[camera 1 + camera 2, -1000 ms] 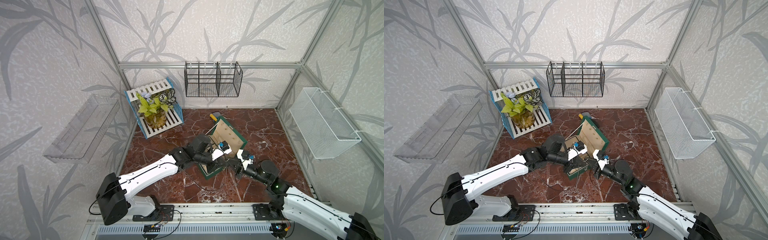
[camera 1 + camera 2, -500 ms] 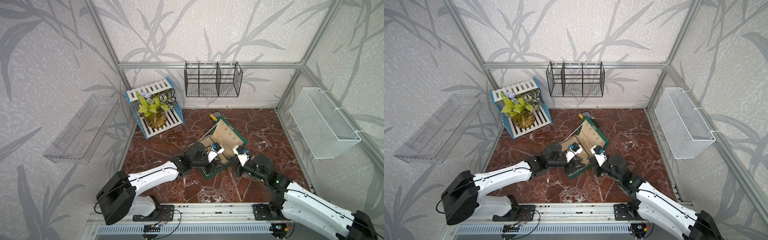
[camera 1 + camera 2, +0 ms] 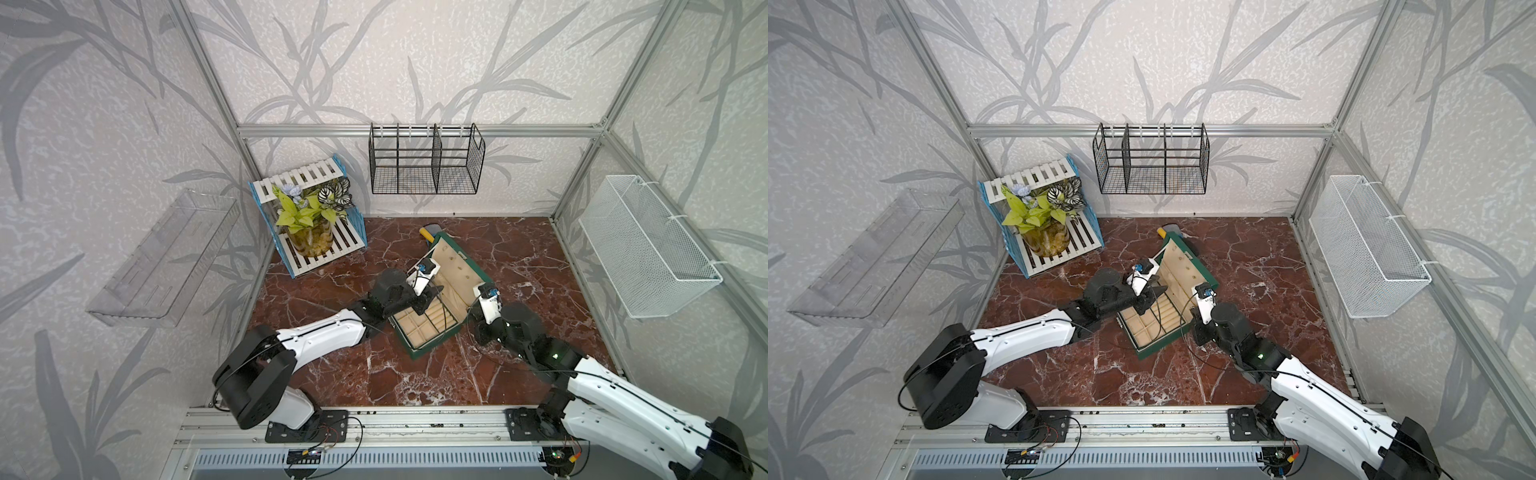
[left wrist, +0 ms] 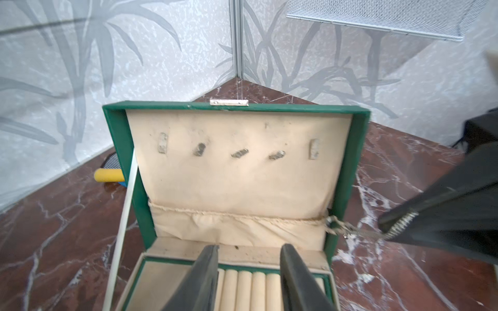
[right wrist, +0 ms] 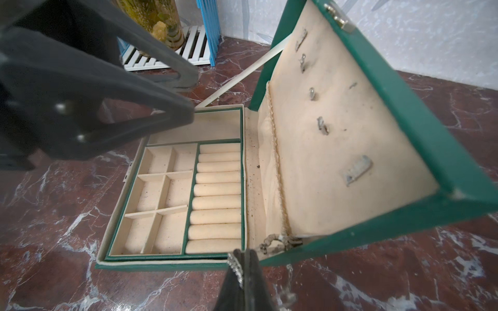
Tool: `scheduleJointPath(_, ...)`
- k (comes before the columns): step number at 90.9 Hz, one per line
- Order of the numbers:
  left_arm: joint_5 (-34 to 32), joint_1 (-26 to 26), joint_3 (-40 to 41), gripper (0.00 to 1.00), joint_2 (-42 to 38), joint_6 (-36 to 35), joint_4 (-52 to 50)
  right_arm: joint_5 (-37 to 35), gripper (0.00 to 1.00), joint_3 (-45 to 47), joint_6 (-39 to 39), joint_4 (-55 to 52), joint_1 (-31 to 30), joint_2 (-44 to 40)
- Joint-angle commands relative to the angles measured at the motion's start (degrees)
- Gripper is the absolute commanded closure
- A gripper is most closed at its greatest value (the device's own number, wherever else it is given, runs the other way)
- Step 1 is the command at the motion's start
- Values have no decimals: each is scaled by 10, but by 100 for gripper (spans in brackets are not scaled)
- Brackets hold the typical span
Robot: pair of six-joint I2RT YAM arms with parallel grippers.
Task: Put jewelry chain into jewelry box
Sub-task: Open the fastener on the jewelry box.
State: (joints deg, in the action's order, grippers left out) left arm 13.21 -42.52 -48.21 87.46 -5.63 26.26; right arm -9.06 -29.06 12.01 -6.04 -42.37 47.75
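Left wrist view shows the left gripper point(image 4: 249, 250) with its jaws now spread apart over the ring rolls point(image 4: 250, 289) at the bottom of the frame, where a second ago they were pressed together. Nothing sits between them, so I judge that it has let go and the work rests with the other arm alone. At the right edge of that frame the right gripper point(image 4: 388, 229) is pressed shut, pinching one end of the jewelry chain point(image 4: 341, 227). The chain runs from its tips to the lower right corner of the raised lid point(image 4: 237, 172) and bunches there where the pocket cord point(image 4: 237, 214) ends. So the chain sits at the rim of the jewelry box point(image 4: 116, 129), not yet down inside it. In the right wrist view, left of centre, the square compartments point(image 5: 159, 194) hold nothing, the rolls are bare, and the lid hooks point(image 5: 312, 93) at the upper right carry nothing.
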Motion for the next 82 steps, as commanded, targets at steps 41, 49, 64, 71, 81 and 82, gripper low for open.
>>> scheduleJointPath(41, 36, 29, -188, 57, 180, -73, 61, -14, 100, -20, 52, 12, 4, 16)
scheduleJointPath(49, 47, 30, -206, 58, 195, -75, 50, -12, 100, -19, 53, 11, 5, 15)
scheduleJointPath(64, 63, 30, -228, 64, 216, -76, 28, -11, 100, -17, 56, 10, 6, 11)
scheduleJointPath(71, 55, 31, -229, 66, 220, -75, 25, -10, 100, -15, 58, 9, 7, 7)
scheduleJointPath(81, 47, 32, -228, 74, 222, -73, 25, -11, 100, -10, 62, 12, 8, -1)
scheduleJointPath(82, 47, 32, -228, 75, 223, -73, 24, -11, 100, -9, 62, 11, 8, -1)
